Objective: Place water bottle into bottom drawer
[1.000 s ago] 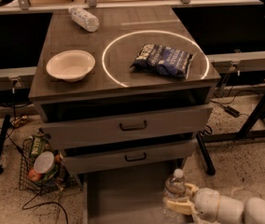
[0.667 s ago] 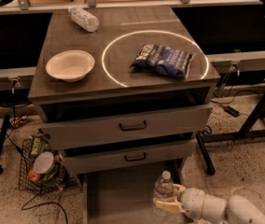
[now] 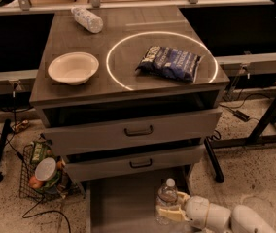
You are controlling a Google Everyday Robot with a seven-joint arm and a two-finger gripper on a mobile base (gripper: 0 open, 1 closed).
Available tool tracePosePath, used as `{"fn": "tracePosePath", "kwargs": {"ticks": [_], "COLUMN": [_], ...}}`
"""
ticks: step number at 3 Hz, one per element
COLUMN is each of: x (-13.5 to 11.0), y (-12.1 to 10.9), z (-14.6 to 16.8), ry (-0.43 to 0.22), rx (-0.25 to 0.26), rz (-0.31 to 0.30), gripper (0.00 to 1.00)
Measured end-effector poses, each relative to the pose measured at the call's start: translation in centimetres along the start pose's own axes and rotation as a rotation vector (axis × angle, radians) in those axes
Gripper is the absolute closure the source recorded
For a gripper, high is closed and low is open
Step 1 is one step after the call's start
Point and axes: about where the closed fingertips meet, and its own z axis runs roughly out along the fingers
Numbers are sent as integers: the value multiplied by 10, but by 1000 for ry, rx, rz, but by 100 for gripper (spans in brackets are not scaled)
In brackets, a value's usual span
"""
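Single arm placing a water bottle [image 3: 167, 194] into the bottom drawer [image 3: 121, 203], which is pulled fully open and serves as the reference for all positions given here. The gripper [image 3: 168, 212] reaches in from the drawer's right side, its cream fingers [image 3: 175, 213] closed narrowly around the lower body of the bottle. The bottle is held upright over the right-hand part of the drawer floor, cap uppermost; whether its base already touches the floor cannot be told. The low grip probably keeps the bottle vertical and lets it pass below the drawer front [image 3: 140, 163] directly above, so that it can be set down standing, not dropped. The bottle itself is slim and see-through, with a white cap, a faintly ribbed body and a thin label band; the grey drawer floor shows through it. The drawer is a wide, shallow grey tray with low side walls, and the floor to the left of the bottle is bare. Above the drawer, on the cabinet top, lie a pale bowl [image 3: 73, 68], a dark snack bag [image 3: 169, 62] and a second, dotted bottle [image 3: 87, 19], all well apart from the gripper.
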Motion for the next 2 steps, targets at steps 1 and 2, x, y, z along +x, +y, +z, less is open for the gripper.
{"fn": "tracePosePath", "kwargs": {"ticks": [1,2], "x": [22,46], "y": [-16,-42], "z": [23,54], "ry": [-51,-72], "rx": [35,75], "rz": [25,18], "gripper": [100,100]}}
